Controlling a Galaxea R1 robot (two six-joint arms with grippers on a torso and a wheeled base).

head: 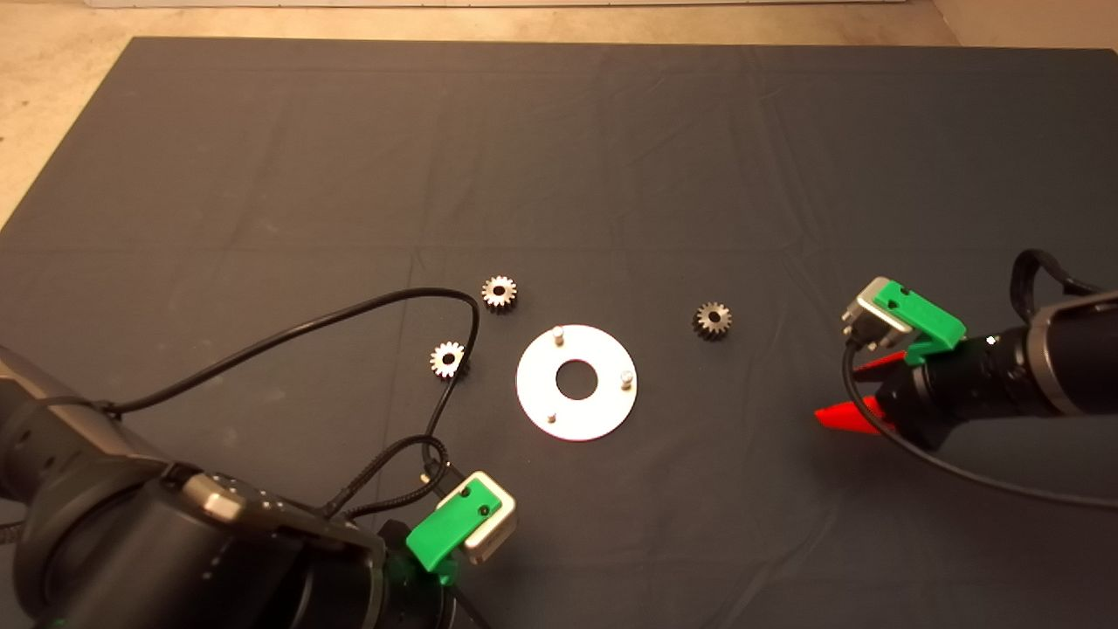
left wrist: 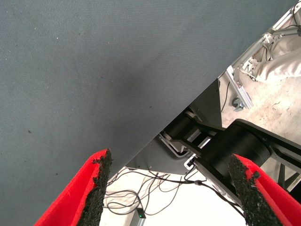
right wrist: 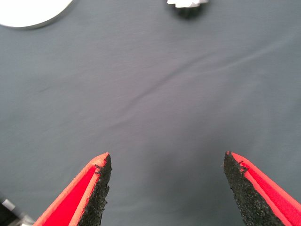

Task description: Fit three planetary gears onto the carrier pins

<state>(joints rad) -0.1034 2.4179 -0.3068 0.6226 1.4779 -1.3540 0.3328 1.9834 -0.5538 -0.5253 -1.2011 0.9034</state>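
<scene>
Three planetary gears lie flat on the dark mat: one [head: 499, 293] behind and left of the disc, one [head: 447, 359] to its left, one [head: 713, 321] to its right. The pale disc [head: 603, 406] carries three upright carrier pins [head: 558, 333] [head: 626, 378] [head: 552, 418], all bare. My right gripper [head: 836, 393] hovers open to the right of the right-hand gear, pointing toward it; its wrist view shows that gear [right wrist: 187, 4] and the disc's rim [right wrist: 33, 12] far beyond the empty fingers [right wrist: 96, 188]. My left gripper [left wrist: 170, 156] is open and empty at the mat's near edge.
A black cable [head: 349, 314] from the left arm loops over the mat close to the two left gears. The left wrist view shows the mat's edge [left wrist: 178, 113], the robot's base and loose wires on the floor.
</scene>
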